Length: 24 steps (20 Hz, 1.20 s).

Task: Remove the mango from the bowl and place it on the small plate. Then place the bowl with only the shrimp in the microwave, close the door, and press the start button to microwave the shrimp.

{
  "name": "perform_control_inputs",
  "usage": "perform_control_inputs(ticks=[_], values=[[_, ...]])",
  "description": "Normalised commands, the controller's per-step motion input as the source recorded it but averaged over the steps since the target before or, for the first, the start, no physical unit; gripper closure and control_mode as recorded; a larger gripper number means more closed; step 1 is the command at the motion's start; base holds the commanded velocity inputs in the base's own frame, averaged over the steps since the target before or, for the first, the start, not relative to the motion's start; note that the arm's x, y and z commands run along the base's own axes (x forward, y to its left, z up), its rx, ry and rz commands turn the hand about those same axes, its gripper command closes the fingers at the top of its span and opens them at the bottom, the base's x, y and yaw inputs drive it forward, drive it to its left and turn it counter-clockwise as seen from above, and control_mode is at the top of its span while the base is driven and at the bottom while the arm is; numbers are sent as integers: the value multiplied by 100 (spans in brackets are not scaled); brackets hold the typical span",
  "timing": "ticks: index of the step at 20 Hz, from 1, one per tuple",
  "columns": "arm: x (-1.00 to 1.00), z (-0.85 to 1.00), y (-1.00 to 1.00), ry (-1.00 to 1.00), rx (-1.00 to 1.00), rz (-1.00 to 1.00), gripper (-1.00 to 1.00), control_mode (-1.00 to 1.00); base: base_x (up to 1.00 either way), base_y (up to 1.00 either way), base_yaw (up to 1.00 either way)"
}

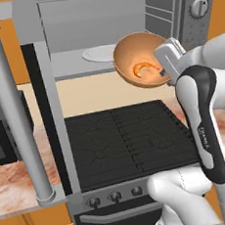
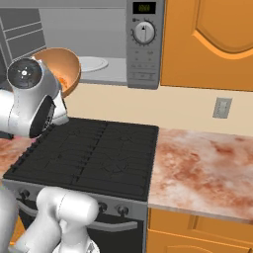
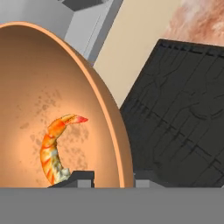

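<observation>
Gripper point(image 1: 165, 72) clamped on bowl point(image 1: 139, 60) rim, fingers either side of wall. Bowl tilted, up in air over stove point(image 1: 129, 139), front of open microwave point(image 1: 124, 22). Shrimp point(image 1: 142, 69) inside, 9 o'clock of gripper.

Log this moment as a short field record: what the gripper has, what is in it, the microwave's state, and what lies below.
gripper: shut on the bowl's rim
bowl: lifted, tilted, in front of the open microwave
contents: one shrimp, no mango
door: swung open to the left
turntable: bare, inside the cavity
below: black stove
</observation>
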Motion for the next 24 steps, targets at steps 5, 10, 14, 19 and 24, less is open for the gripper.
perform_control_inputs(ticks=[5, 10, 14, 19, 24], values=[[85, 43, 20, -10, 3, -15, 100, -100, 0, 0, 0], [99, 0, 30, -6, 3, -7, 100, -100, 0, 0, 0], [100, 0, 14, 0, 0, 0, 100, -100, 0, 0, 0], [98, 0, 2, 9, 0, 0, 100, -100, 0, 0, 0], [80, -18, 0, 18, 0, 3, 100, -100, 0, 0, 0]])
